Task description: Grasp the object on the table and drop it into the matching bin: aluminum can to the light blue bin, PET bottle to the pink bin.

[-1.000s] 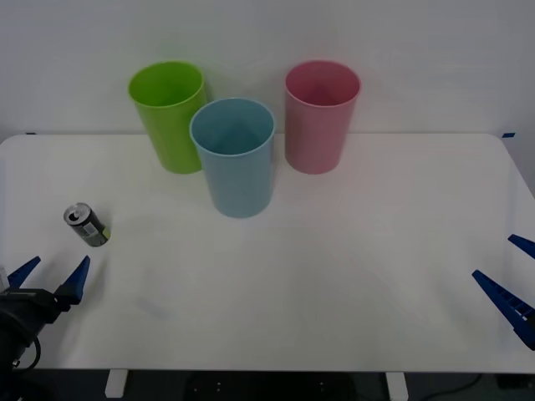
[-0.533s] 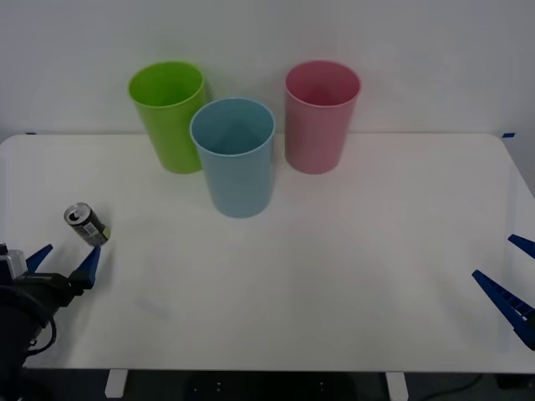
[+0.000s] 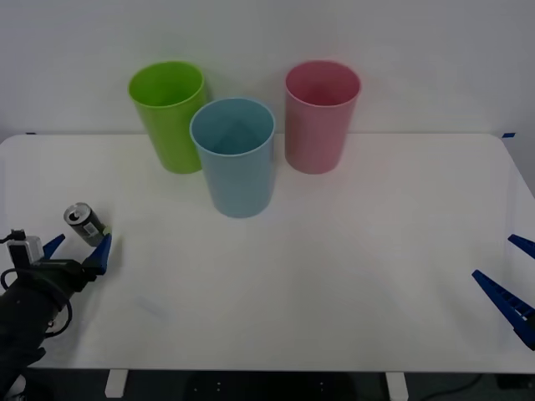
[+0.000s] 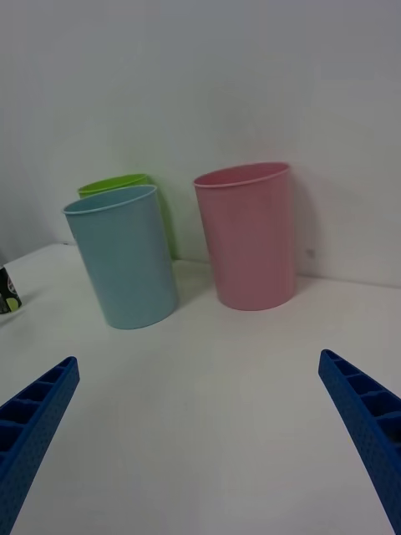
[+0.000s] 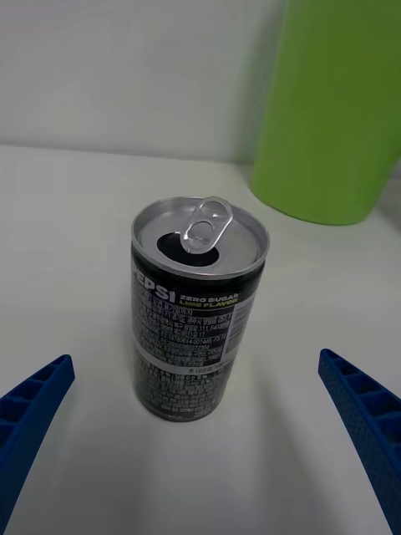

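White wall behind, white table [image 3: 334,276] with rounded corners in front of the robot. Front view: three bins at the back of the table, lime green bin [image 3: 169,115] at the left, light blue bin [image 3: 234,156] nearer and in the middle, pink bin [image 3: 320,115] to the right. Green and blue overlap in this view; contact unclear. Small dark Pepsi can [image 3: 87,224] stands upright near the table's left edge, well apart from the bins. Left gripper [image 3: 77,251] sits low just in front of the can, fingers spread wide, gripping nothing; the can is beyond the fingertips, not between them. Right gripper [image 3: 512,271] at the table's far right edge, fingers apart, nothing in it, well away from everything.

Right wrist view: right gripper's blue ribbed fingers [image 4: 33,418] spread to both corners, bare table between them. Light blue bin [image 4: 124,255], pink bin [image 4: 247,234] and a slice of the green bin [image 4: 142,188] behind the blue one stand ahead. A dark bit of the can [image 4: 8,290] shows at the picture's edge.

Left wrist view: can [image 5: 196,305] upright on the table, silver top with pull tab, mouth opened, label reads PEPSI ZERO SUGAR LIME FLAVOR. Left gripper's fingers [image 5: 363,418] wide apart at both corners, not touching the can. Green bin [image 5: 338,109] stands behind it.
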Robot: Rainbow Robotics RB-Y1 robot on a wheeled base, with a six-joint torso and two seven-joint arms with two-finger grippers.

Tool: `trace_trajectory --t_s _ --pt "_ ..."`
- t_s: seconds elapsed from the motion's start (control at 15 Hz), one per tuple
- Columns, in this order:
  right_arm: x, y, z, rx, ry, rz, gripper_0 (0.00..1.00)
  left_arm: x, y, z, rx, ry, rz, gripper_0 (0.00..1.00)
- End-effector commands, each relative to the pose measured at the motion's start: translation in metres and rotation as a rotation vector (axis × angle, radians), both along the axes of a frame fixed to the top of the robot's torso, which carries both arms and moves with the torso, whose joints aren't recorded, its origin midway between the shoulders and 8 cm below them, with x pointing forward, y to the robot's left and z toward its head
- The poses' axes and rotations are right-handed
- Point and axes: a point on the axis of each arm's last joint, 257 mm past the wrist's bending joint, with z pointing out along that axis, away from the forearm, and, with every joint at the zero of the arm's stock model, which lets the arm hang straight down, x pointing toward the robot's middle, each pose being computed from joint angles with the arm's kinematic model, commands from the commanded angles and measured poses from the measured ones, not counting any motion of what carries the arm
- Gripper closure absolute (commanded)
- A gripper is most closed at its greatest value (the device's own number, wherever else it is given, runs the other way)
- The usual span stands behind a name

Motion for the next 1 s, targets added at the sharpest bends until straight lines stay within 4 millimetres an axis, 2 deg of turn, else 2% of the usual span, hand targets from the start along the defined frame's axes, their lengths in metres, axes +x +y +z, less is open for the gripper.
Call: trace_trajectory --t_s 0.07,0.6,1.0 --pt "0.0 0.0 0.0 0.0 0.0 0.0 0.0 0.015 -0.004 0.001 -0.009 -0.001 0.004 0.0" --pt "0.0 0.0 0.0 0.0 0.0 0.0 0.0 0.045 -0.013 0.001 -0.008 0.004 0.002 0.0" --pt "0.0 0.0 0.0 0.0 0.0 0.0 0.0 0.051 -0.012 0.003 0.001 0.006 0.018 0.0"
